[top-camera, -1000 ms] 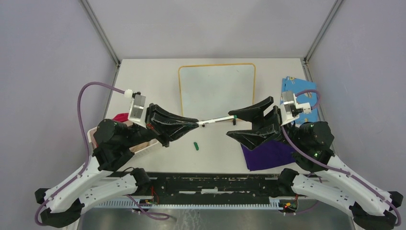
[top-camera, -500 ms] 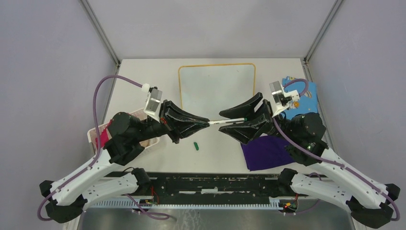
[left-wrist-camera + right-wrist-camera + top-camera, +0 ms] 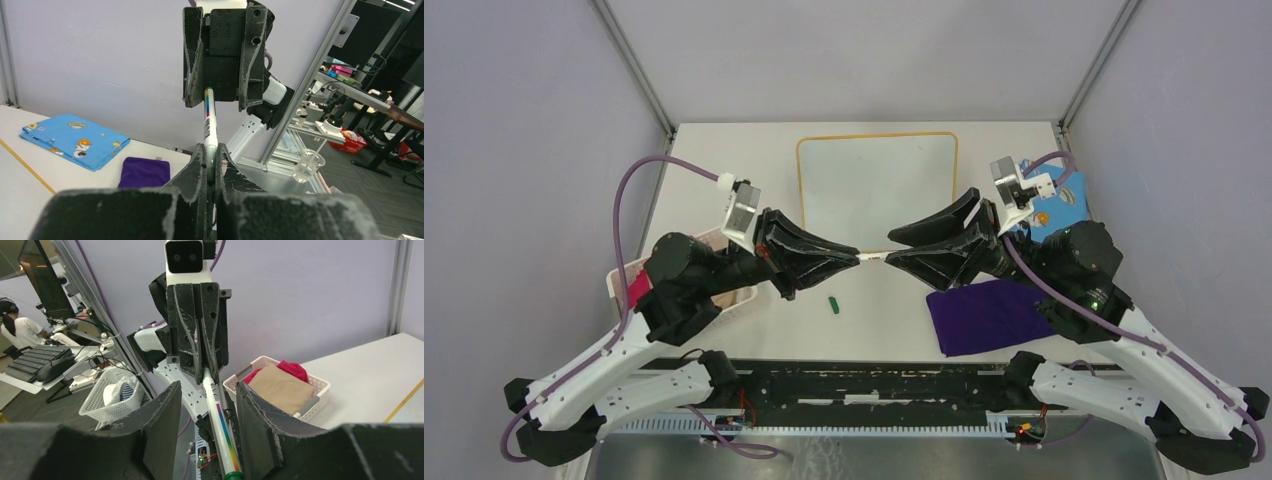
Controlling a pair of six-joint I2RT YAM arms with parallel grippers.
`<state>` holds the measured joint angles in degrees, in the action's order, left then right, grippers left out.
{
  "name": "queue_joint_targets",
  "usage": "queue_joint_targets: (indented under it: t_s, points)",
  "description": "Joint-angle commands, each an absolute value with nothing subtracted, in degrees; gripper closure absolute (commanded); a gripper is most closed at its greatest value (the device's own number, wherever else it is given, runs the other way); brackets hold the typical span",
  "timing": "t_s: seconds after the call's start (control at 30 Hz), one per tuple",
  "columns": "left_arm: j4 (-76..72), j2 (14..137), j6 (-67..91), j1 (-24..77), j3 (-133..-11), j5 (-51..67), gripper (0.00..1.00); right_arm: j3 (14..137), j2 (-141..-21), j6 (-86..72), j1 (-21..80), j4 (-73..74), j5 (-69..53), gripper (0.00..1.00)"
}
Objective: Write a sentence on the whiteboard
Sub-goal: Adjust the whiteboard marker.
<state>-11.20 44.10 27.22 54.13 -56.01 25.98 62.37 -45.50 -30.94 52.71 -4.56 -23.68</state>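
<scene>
The whiteboard (image 3: pixel 876 180), white with a thin yellow-orange rim, lies flat at the table's back centre. No sentence shows on it. My left gripper (image 3: pixel 857 258) (image 3: pixel 210 150) is shut on one end of a white marker (image 3: pixel 209 125) with a rainbow stripe, held level above the table in front of the board. My right gripper (image 3: pixel 889 251) (image 3: pixel 207 390) faces it with the marker's other end (image 3: pixel 220 427) between its jaws. The jaws are open, with a gap on each side of the marker. A green cap (image 3: pixel 833 303) lies on the table below.
A purple cloth (image 3: pixel 984 315) lies at the front right, and a blue patterned cloth (image 3: pixel 1064 200) lies behind it. A white basket (image 3: pixel 734 300) (image 3: pixel 280 385) holding tan and red cloths sits at the left, under my left arm.
My right gripper has stayed about where it was, and its jaws have narrowed around the marker. The left gripper has moved slightly right, still shut.
</scene>
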Motion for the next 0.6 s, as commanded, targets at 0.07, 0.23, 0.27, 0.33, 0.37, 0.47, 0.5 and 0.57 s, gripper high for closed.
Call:
queue_joint_targets:
  t_s: [0.07, 0.23, 0.27, 0.33, 0.37, 0.47, 0.5, 0.57]
  points:
    - [-10.1, 44.3, 30.2, 54.5, -60.4, 25.8, 0.98, 67.1, -46.0, -29.0, 52.6, 2.3, -22.1, 0.51]
    - [-11.5, 44.8, 31.3, 54.5, -60.3, 25.7, 0.98, 66.7, -46.5, -29.5, 52.5, 2.5, -22.6, 0.58]
    - [-11.7, 44.9, 31.4, 54.5, -60.3, 25.8, 0.98, 66.6, -46.3, -29.5, 52.6, 2.2, -22.5, 0.58]
    - [-11.9, 45.2, 31.5, 54.5, -60.2, 26.0, 0.98, 65.7, -45.8, -29.7, 52.6, 0.8, -22.6, 0.59]
    - [-11.8, 45.3, 31.5, 54.5, -60.2, 26.2, 0.98, 65.1, -45.4, -30.1, 52.5, 0.4, -22.9, 0.59]
    - [-11.7, 45.4, 31.4, 54.5, -59.9, 26.5, 0.98, 64.3, -45.3, -31.0, 52.5, -2.1, -23.2, 0.58]
    - [-11.5, 45.4, 31.3, 54.5, -59.8, 26.6, 0.98, 64.2, -45.2, -31.1, 52.5, -2.4, -23.3, 0.58]
    - [-10.9, 45.4, 30.7, 54.5, -59.7, 26.3, 0.98, 64.0, -45.1, -31.3, 52.6, -2.9, -23.3, 0.58]
